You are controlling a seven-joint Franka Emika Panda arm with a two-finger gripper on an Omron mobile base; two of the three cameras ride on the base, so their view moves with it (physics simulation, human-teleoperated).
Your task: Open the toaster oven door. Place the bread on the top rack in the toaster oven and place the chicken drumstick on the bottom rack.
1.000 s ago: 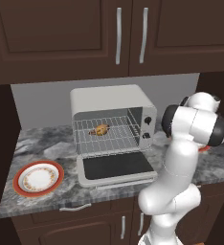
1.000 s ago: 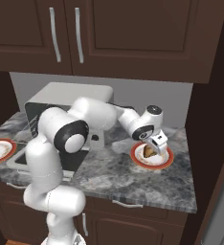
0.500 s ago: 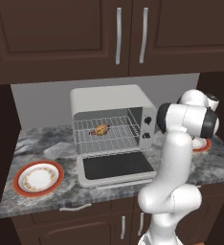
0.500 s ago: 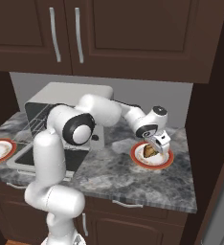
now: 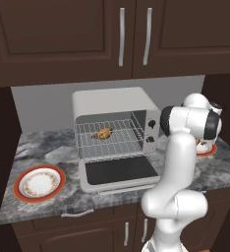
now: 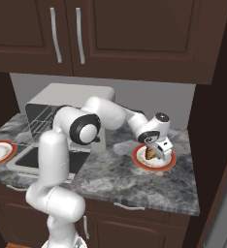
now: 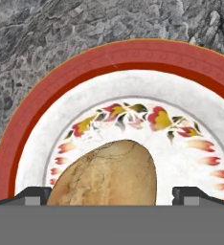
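The off-white toaster oven (image 5: 114,106) stands at the back of the counter with its door (image 5: 118,171) folded down flat in front. A chicken drumstick (image 5: 102,134) lies on a wire rack (image 5: 109,142) inside; I cannot tell which rack. To the right of the oven, the bread (image 6: 149,153) sits on a red-rimmed plate (image 6: 140,163). My gripper (image 6: 156,149) hangs open just over that plate. In the hand view its fingertips (image 7: 35,196) stand either side of the tan bread (image 7: 104,174), without touching it.
A second red-rimmed plate (image 5: 23,191) lies bare at the counter's left. Dark wall cabinets (image 5: 122,34) hang above the oven. A dark side wall (image 6: 217,121) closes the counter's right end, near the bread's plate. Marble counter (image 6: 120,184) lies open in front of the plate.
The arm has swung further right and the gripper has dropped a little closer to the bread on the plate. Its jaws stay wide. The oven, drumstick and plates have not moved.
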